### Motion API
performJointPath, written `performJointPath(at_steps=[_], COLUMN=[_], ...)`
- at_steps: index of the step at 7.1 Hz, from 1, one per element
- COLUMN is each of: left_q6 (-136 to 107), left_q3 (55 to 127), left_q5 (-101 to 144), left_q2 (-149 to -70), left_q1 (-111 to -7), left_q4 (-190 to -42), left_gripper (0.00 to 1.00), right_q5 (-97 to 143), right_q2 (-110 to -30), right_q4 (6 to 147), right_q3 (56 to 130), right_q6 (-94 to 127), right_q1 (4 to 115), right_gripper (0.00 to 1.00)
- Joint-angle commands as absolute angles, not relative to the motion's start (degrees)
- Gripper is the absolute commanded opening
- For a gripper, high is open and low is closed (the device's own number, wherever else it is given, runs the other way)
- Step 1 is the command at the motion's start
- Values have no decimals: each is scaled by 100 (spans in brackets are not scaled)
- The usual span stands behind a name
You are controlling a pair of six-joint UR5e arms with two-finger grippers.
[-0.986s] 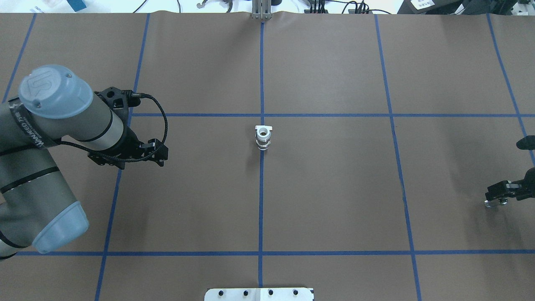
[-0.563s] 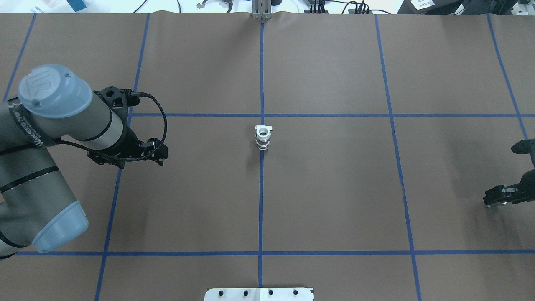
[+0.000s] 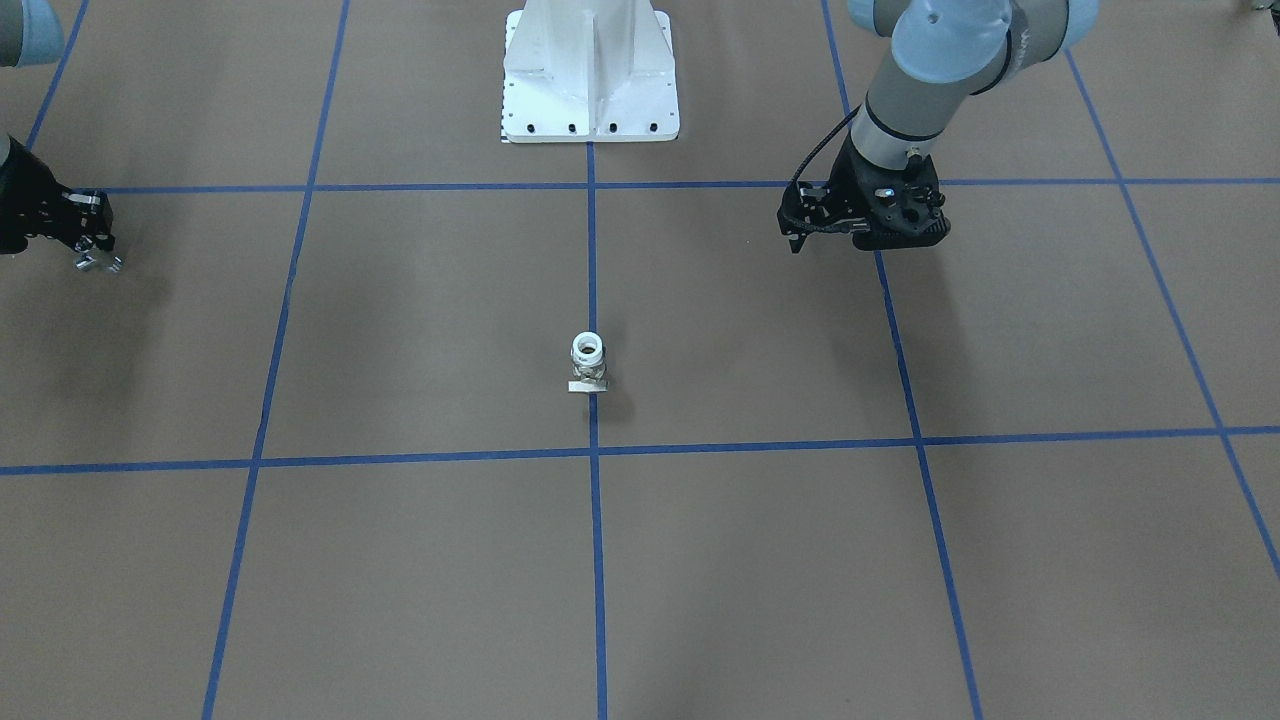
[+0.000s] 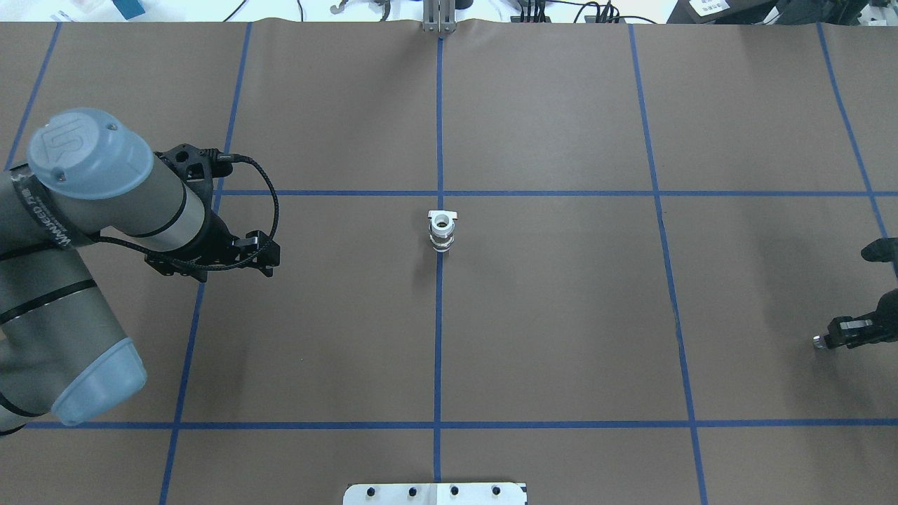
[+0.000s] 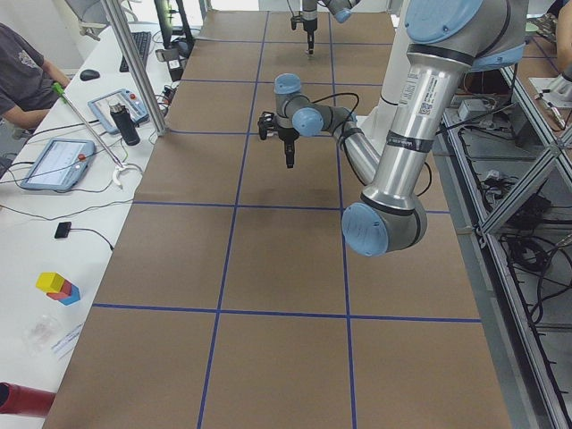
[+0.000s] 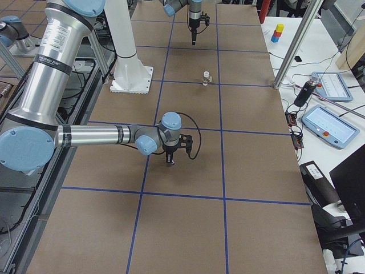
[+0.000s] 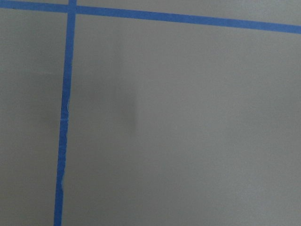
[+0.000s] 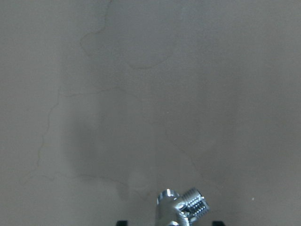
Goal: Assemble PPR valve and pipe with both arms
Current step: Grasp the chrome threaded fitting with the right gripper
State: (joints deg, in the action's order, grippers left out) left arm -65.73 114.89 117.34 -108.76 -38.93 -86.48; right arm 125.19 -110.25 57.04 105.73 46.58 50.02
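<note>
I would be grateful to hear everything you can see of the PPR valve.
The PPR valve is a small fitting with white plastic ring ends and a grey metal middle. It stands upright, open round mouth upward, on the centre blue tape line of the brown paper. A flat pale tab sticks out on the side away from the robot. Nothing but the paper touches it.

Overhead and front opposed, sharing PPR valve (image 4: 442, 231)
</note>
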Motion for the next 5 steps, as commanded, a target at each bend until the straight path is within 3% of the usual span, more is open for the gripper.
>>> performJointPath(at_steps=[1, 3, 5], left_q6=[-6574, -6574, -6583], left_q3=[11487, 11487, 11479], left_q5=[11733, 11733, 11733], left_q2=[-10872, -10872, -10881], left_q1=[-3894, -3885, -3885], left_q4=[-8648, -8648, -8648], left_gripper=[100, 100, 100], right_q5=[12559, 12909, 12955], right_q2=[-11022, -10873, -9693], right_q4=[5704, 5905, 7321], right_q3=[10608, 10836, 10881], right_q6=[4658, 4658, 4658], right_q1=[5132, 5517, 5730], right_gripper=[0, 0, 0])
